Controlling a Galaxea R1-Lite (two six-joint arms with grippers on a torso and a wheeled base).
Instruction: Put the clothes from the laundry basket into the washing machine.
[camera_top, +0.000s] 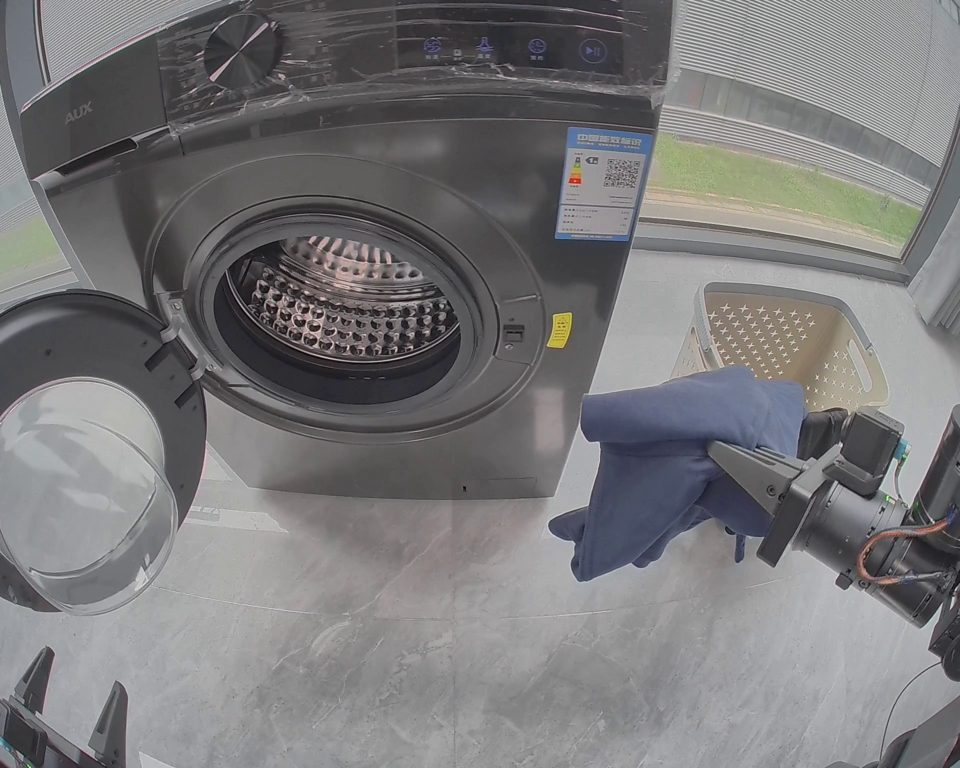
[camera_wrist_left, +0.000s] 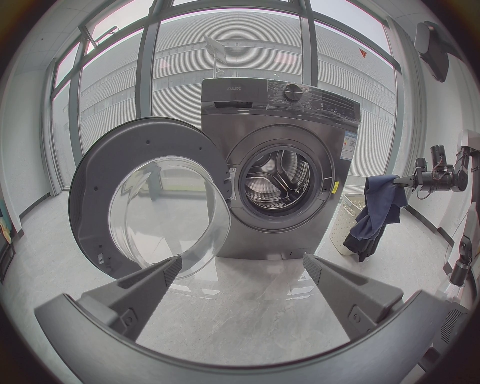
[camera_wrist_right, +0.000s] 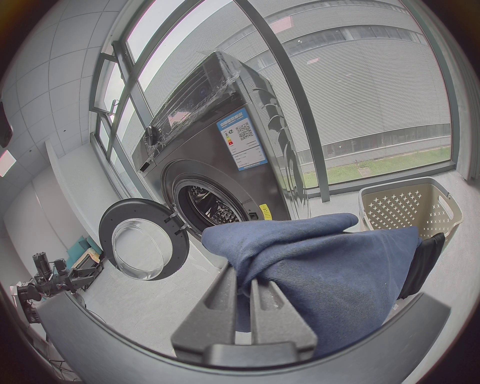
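A grey front-loading washing machine (camera_top: 380, 180) stands with its round door (camera_top: 85, 450) swung open to the left and its steel drum (camera_top: 340, 300) bare. My right gripper (camera_top: 745, 462) is shut on a dark blue garment (camera_top: 660, 460) that hangs in the air to the right of the machine, in front of the beige laundry basket (camera_top: 790, 335). In the right wrist view the blue garment (camera_wrist_right: 320, 265) drapes over the closed fingers (camera_wrist_right: 245, 310). My left gripper (camera_wrist_left: 240, 280) stands open and holds nothing, low and to the left, facing the open door (camera_wrist_left: 150, 195) of the machine (camera_wrist_left: 280, 170).
The basket (camera_wrist_right: 410, 205) stands on the floor against the machine's right side, below a large window. Grey marble floor (camera_top: 400, 640) lies free in front of the machine. The open door takes up room at the left.
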